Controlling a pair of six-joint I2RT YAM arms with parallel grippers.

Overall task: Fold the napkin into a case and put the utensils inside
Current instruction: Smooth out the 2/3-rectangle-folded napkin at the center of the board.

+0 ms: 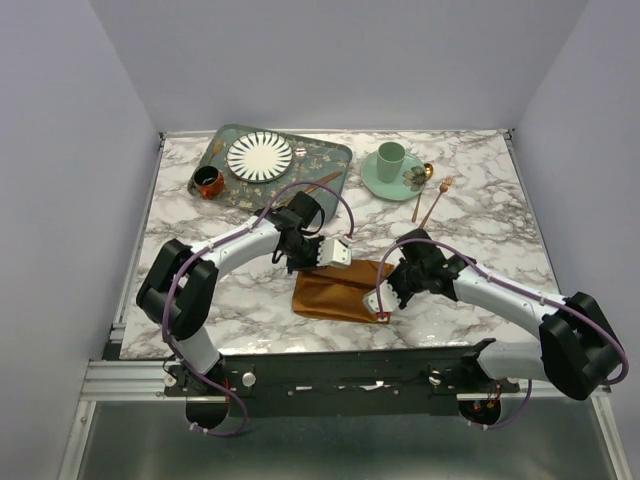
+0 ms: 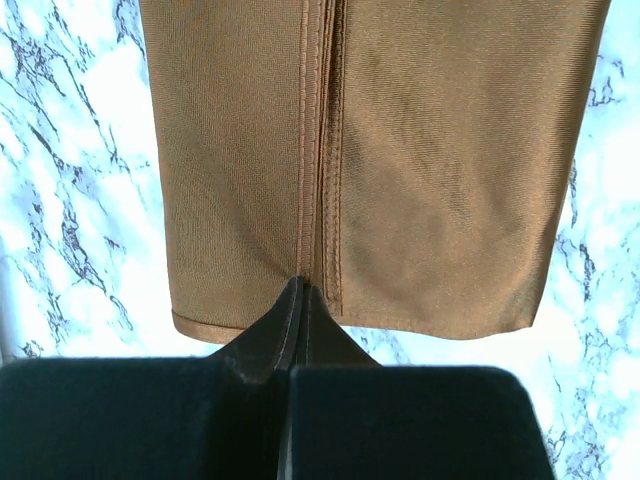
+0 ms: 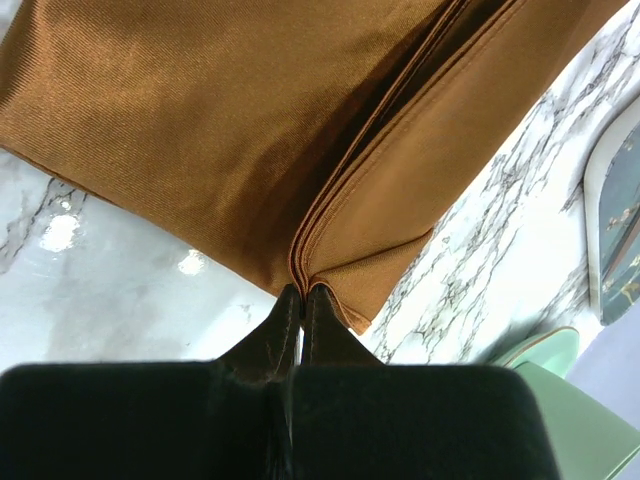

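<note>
Left wrist, right wrist: left gripper (image 2: 300, 292), right gripper (image 3: 303, 295) each tight on edge of napkin (image 2: 440, 160)

Our left arm (image 1: 235, 243) and right arm (image 1: 500, 290) are white tubes with fat black joints. A thin purple cable (image 1: 300, 184) loops along each one. A small white box (image 1: 338, 252) sits by each wrist. Our left gripper (image 2: 302, 300) and right gripper (image 3: 302, 298) have black pointy fingers on a wide black block.

Robot lab test cell, 3 plain grey walls (image 1: 350, 60) boxing a marble-top table (image 1: 490, 240), aluminium frame rail (image 1: 120, 378)
</note>
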